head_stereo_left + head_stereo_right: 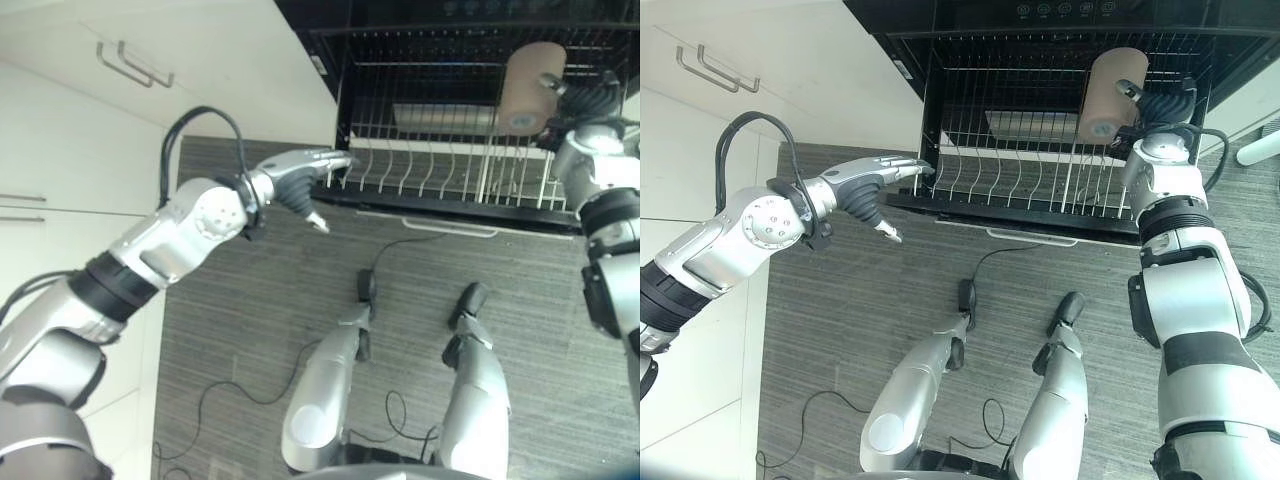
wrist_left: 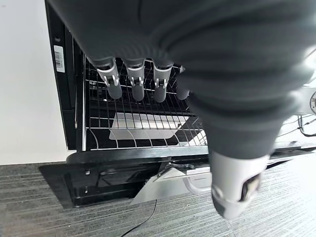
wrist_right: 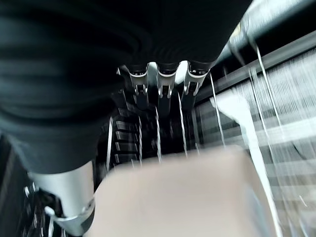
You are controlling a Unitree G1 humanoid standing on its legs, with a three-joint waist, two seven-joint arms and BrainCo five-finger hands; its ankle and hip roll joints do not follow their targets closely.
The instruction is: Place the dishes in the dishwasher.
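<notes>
- Grey striped floor runs up to an open dishwasher [image 1: 1040,40] with its wire rack [image 1: 1020,180] pulled out.
- Right hand [image 1: 1160,108] spreads its fingers open by a beige cup [image 1: 1110,92], lying sideways just above the rack's right tines.
- Left hand [image 1: 875,178], fingers straight and empty, rests at the rack's left front corner, so the right hand is the nearer.

No legible text, but a barcode label on the dishwasher's side.

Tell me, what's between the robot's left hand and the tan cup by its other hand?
In the left eye view, the white wire dishwasher rack with its row of upright prongs lies between the left hand and the tan cylindrical cup, which lies by the right hand.
</notes>
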